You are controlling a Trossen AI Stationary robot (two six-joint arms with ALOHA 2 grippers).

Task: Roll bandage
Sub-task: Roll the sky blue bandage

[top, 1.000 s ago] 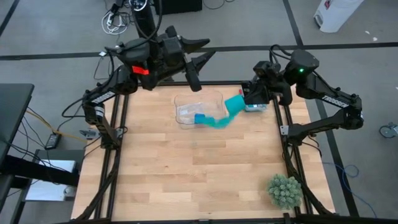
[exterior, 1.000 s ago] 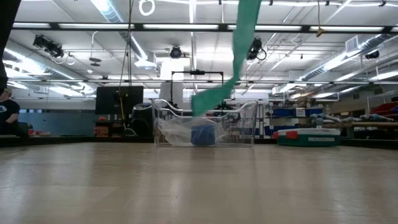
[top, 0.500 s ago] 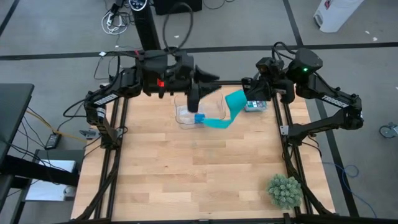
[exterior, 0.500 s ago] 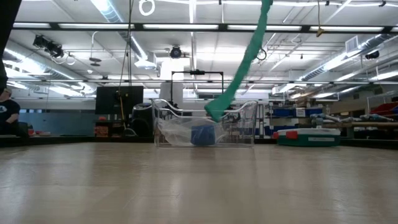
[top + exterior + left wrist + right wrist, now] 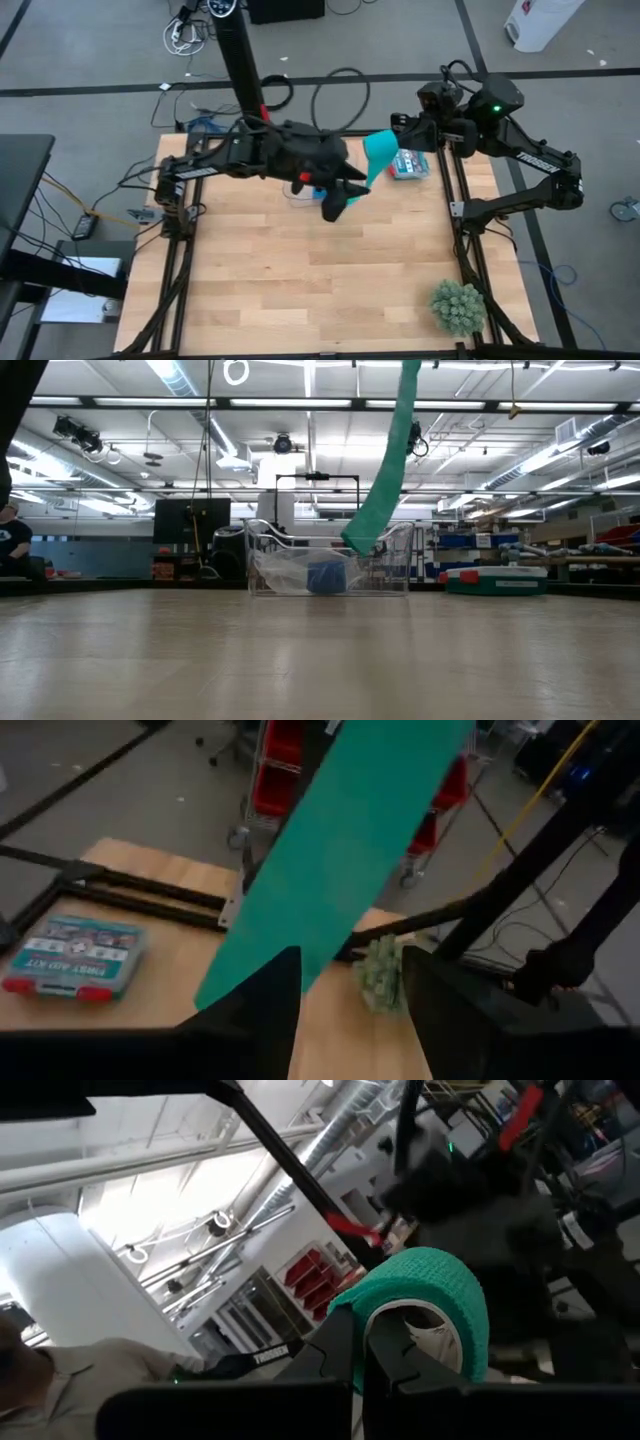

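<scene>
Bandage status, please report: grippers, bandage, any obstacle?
Right gripper shut on bandage roll, held high. Left gripper open at the hanging tail. Clear bin below; nothing blocking.

Left gripper [image 5: 340, 203] reaching out over mid-table, fingers spread apart. Right gripper [image 5: 392, 141] raised over the back of the table, right of centre, clamped tight.

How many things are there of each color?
Teal: 1, the bandage
Blue: 1, the roll
Clear: 1, the bin
Green: 1, the spiky plant
Teal and white: 1, the small flat case
Total: 5
</scene>
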